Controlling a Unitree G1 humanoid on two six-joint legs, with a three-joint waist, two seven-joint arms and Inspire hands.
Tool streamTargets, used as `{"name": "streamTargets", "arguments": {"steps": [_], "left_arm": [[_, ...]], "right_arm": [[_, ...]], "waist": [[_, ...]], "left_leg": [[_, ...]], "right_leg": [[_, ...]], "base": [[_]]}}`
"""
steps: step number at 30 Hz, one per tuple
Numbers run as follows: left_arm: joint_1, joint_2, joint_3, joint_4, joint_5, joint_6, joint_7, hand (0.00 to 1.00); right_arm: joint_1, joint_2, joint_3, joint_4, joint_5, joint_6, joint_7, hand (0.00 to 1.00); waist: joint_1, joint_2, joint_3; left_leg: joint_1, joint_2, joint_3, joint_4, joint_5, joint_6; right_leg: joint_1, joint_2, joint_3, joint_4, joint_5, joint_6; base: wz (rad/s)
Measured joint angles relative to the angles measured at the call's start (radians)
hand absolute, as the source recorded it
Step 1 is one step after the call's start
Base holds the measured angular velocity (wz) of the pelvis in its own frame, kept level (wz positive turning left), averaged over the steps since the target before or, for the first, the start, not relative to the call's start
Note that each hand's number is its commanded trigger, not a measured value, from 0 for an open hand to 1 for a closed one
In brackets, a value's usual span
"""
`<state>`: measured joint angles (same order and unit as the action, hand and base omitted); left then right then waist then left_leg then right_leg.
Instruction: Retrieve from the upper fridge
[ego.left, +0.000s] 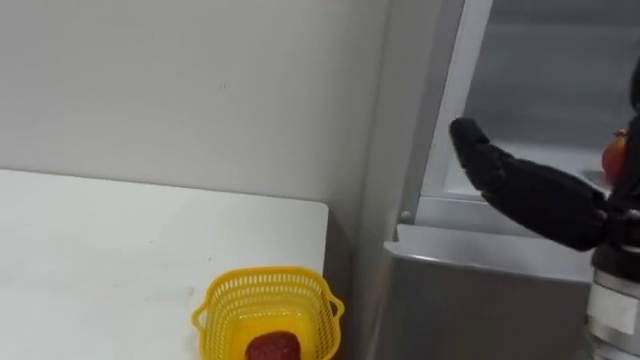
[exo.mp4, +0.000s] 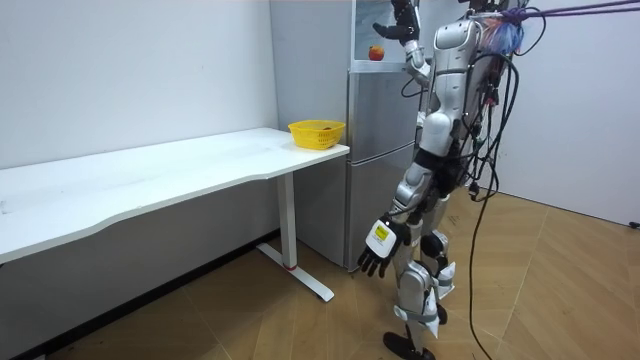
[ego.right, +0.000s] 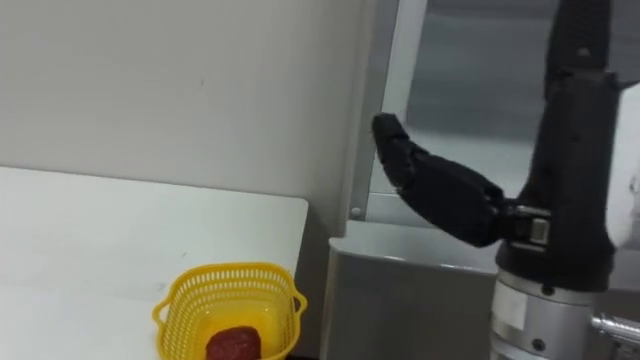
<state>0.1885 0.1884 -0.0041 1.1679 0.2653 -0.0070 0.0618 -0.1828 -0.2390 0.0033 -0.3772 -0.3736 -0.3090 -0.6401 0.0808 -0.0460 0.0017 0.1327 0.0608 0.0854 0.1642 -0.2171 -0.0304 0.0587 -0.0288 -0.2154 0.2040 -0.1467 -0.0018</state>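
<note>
Two hands empty: right hand (ego.right: 445, 198) held at open top of silver fridge (exo.mp4: 380, 130), fingers straight, together; left hand (exo.mp4: 380, 245) hung, fingers relaxed.

Matte black, thick-fingered robot hand (ego.right: 445, 200)

Soft, even indoor light is filling the room, seemingly from above. The white table (ego.left: 120, 240) is glowing bright, with shade gathering beneath it in the room view. The grey fridge (exo.mp4: 385, 150) is showing a dull sheen, and the floor (exo.mp4: 560, 290) is reflecting faintly.
</note>
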Motion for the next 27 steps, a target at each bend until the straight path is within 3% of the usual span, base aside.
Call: {"name": "streamTargets", "arguments": {"steps": [8,15,20,22,27], "left_arm": [[0.001,-0.002,0.0,0.0,0.0,0.0,-0.004,0.0],[0.016,0.0,0.018,0.0,0.0,0.0,-0.008,0.0],[0.023,0.006,0.039,-0.001,0.001,0.01,-0.012,0.0],[0.022,0.017,0.04,-0.002,0.001,0.019,-0.016,0.0],[0.024,0.031,0.042,-0.005,0.007,0.03,-0.031,0.0]], "right_arm": [[0.013,-0.005,-0.04,0.011,0.001,0.0,-0.039,0.0],[0.009,-0.073,-0.116,0.074,0.068,0.02,-0.021,0.0],[-0.049,-0.117,-0.155,0.173,0.147,0.067,-0.023,0.0],[-0.076,-0.135,-0.157,0.227,0.162,0.09,-0.022,0.0],[-0.142,-0.183,-0.156,0.367,0.211,0.124,-0.015,0.0]], "waist": [[-0.021,0.006,0.0048],[-0.025,-0.008,0.0011],[-0.025,-0.03,0.0024],[-0.023,-0.05,0.0054],[-0.018,-0.075,0.0022]], "left_leg": [[0.001,-0.001,0.0,-0.003,0.0,0.0],[-0.001,-0.002,-0.003,-0.005,0.0,0.0],[-0.001,-0.002,-0.006,-0.004,0.0,0.0],[0.0,-0.002,-0.008,-0.002,0.0,0.0],[0.0,-0.002,-0.008,-0.001,-0.001,0.002]], "right_leg": [[-0.005,0.002,0.01,0.0,-0.001,0.001],[-0.005,0.001,0.006,-0.001,-0.003,0.004],[-0.002,0.0,-0.001,-0.002,-0.004,0.004],[0.002,-0.001,-0.009,-0.003,-0.004,0.004],[0.006,-0.002,-0.011,-0.006,-0.004,0.004]], "base": [[-0.02],[0.01],[0.02],[0.05],[0.01]]}}
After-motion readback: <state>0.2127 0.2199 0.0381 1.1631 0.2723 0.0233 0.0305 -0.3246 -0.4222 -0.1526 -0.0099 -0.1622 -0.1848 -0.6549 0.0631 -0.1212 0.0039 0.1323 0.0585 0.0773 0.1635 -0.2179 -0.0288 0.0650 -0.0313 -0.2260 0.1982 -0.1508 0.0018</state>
